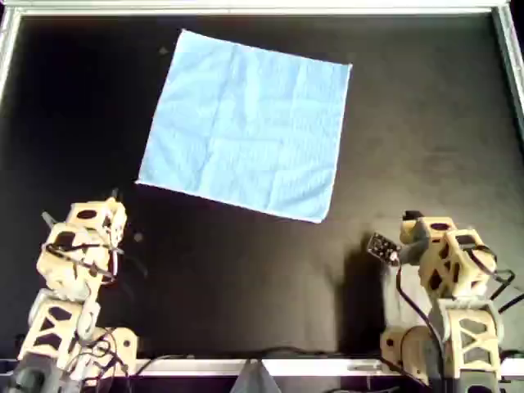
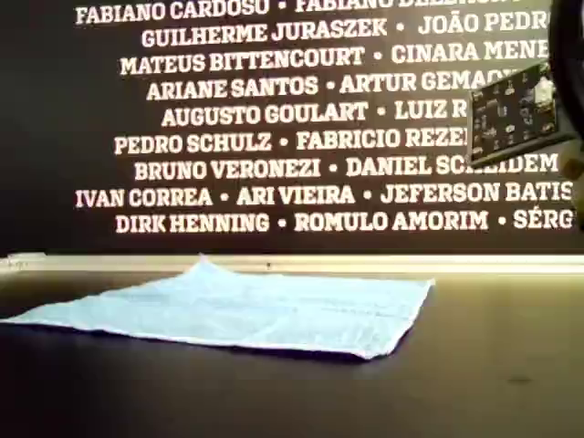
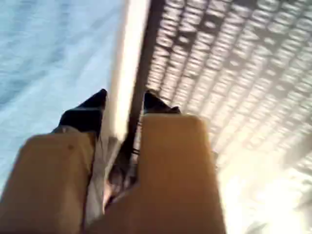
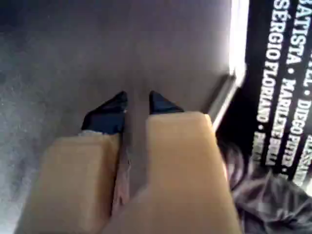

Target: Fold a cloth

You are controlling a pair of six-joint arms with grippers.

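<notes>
A: Where is the cloth (image 1: 246, 125) lying?
B: It is lying flat in the overhead view's upper middle, well apart from both arms.
A: The grippers?
B: The left gripper (image 3: 124, 105) and right gripper (image 4: 136, 105) are showing narrow gaps, holding nothing.
A: Handling?
B: Probably light and limp; I'd pinch the near corners.

You have open black table (image 1: 426, 131) on every side of the cloth (image 1: 246, 123), which lies flat and spread in the overhead view's upper middle. Broad bare strips run to its left and right in that view, and another lies between its near edge and both arm bases. A raised pale rim (image 1: 246, 6) bounds the far side, close to the cloth's far corner. In the exterior view a lettered wall (image 2: 274, 119) stands behind that rim.
</notes>
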